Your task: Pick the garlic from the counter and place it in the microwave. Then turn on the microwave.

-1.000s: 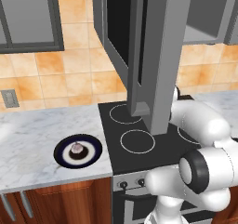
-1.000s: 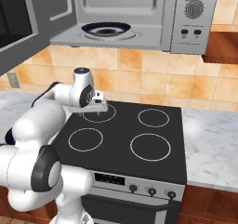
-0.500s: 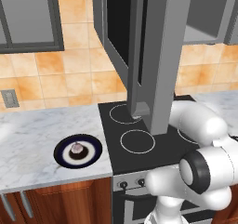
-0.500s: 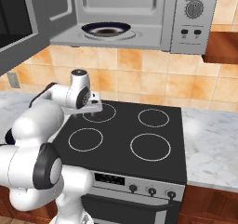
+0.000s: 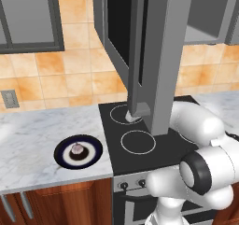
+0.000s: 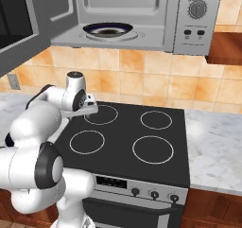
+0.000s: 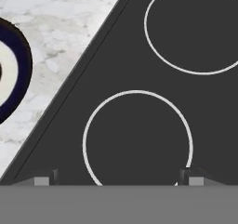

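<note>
The garlic [image 5: 77, 148], a small whitish-pink bulb, sits on a round dark-blue plate [image 5: 92, 150] on the marble counter [image 5: 32, 135] left of the stove. My gripper [image 6: 90, 111] hangs low over the stovetop's left side, well to the right of the garlic. In the hand view the gripper [image 7: 118, 180] is open; its fingertips [image 7: 44, 180] stand wide apart over a burner ring with nothing between them, and the plate's rim [image 7: 21, 74] shows at the left edge. The microwave [image 6: 196, 33] hangs above the stove with its door [image 5: 158, 56] swung open.
A dark dish [image 6: 109, 30] lies inside the microwave cavity. The black four-ring stovetop [image 6: 127, 137] is below the hand. The open door hangs between the left base camera and the hand. More counter [image 6: 212, 142] runs right of the stove. A glass-fronted wall cabinet [image 5: 28, 18] is upper left.
The hand has moved a little left and down over the stovetop, toward the counter side. The jaws stayed wide apart. Garlic and plate have not moved.
</note>
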You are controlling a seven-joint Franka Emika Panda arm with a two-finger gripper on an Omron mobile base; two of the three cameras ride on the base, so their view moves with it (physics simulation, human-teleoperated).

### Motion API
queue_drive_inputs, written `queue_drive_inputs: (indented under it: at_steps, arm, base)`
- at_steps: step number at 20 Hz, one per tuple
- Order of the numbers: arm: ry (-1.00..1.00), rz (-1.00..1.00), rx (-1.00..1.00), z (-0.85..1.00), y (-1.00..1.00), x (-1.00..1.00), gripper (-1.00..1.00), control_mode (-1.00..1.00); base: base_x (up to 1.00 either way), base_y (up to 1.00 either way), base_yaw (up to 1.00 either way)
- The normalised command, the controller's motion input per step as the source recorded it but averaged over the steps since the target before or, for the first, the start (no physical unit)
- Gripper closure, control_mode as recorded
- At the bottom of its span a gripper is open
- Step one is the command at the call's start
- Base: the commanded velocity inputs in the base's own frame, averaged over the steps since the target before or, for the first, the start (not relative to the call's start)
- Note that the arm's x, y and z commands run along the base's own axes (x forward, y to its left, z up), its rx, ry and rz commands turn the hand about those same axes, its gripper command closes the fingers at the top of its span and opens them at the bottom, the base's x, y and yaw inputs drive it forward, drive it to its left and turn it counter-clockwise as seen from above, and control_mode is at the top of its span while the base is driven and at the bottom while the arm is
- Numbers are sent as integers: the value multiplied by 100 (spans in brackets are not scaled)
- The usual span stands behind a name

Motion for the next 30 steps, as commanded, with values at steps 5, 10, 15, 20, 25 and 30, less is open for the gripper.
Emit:
queue_drive_inputs:
  at_steps: [5,10,15,20,25,30]
  arm:
    - [0,7,0,-2,26,-1,-100,-100]
    - [0,6,0,0,25,-4,-100,-100]
    - [0,4,0,-1,27,-1,-100,-100]
    - [0,3,0,-1,27,-2,-100,-100]
    - [0,0,0,-6,25,-10,-100,-100]
    - [0,0,0,-3,22,-10,-100,-100]
  base:
    - [0,0,0]
    - [0,0,0]
    - [0,0,0]
    - [0,0,0]
    - [0,0,0]
    - [0,0,0]
